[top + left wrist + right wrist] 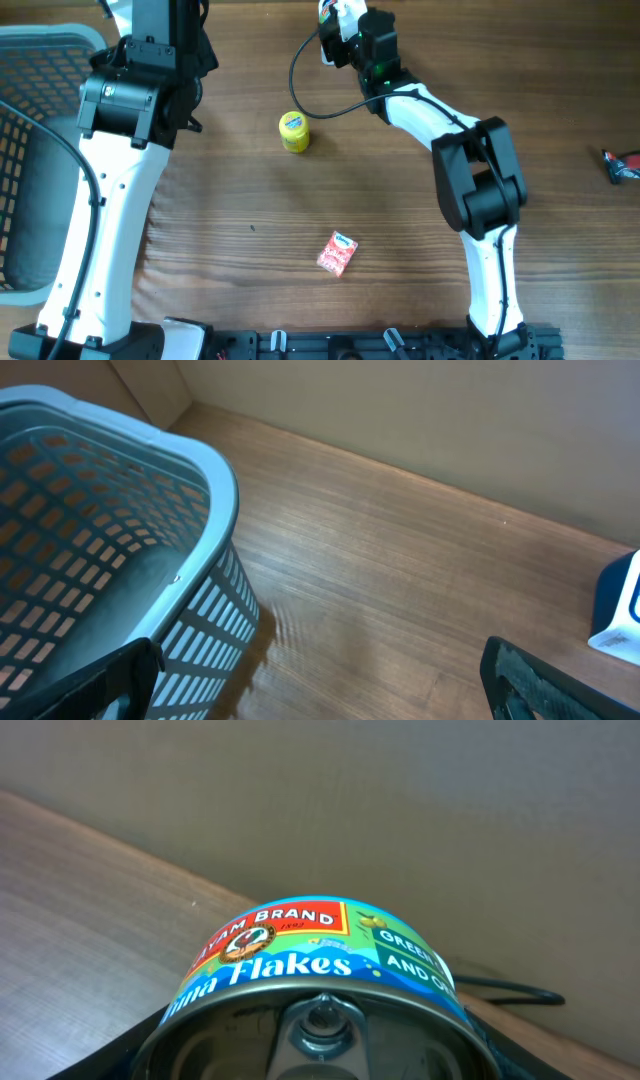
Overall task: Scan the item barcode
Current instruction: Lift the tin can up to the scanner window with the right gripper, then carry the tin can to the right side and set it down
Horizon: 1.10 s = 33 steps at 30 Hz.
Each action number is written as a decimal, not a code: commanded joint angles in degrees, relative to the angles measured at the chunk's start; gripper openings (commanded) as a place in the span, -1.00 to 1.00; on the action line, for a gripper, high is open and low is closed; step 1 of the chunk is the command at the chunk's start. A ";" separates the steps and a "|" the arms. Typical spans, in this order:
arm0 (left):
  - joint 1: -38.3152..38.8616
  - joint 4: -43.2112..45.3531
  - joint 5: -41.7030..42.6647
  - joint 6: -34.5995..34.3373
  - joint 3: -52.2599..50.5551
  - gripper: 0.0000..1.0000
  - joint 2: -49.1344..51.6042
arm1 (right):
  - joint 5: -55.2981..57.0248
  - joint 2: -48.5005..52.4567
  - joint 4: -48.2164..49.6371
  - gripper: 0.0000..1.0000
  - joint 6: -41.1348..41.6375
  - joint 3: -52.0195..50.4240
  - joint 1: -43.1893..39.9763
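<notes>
Right claw point(338, 30) around tuna can point(318, 968)

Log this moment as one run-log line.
left end effector open, empty, near basket | right end effector shut on tuna can | yellow jar, red packet on table

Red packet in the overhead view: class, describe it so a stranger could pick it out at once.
On the wooden table, look near the middle, towards the picture's bottom edge. Below the yellow tub lies the red packet: flat, rectangular and tilted, whereas the tub is round.
</notes>
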State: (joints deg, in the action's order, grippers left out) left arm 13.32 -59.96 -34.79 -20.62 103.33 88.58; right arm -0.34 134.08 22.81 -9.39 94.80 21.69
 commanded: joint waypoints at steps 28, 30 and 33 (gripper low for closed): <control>-0.37 -0.59 -1.31 0.26 -0.37 1.00 0.26 | 5.62 0.55 6.40 -0.47 -11.85 0.87 1.92; -0.37 -0.85 -1.31 0.26 -0.37 1.00 0.26 | 7.78 -3.21 4.85 -0.49 -11.85 0.87 1.97; -0.37 -1.18 -0.90 0.09 -0.37 1.00 0.26 | 17.05 -13.51 -3.98 -0.44 -11.43 0.87 1.29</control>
State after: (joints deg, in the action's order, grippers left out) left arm 13.32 -61.12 -34.87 -20.62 103.33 88.58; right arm 8.19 131.70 22.72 -20.01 94.87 23.62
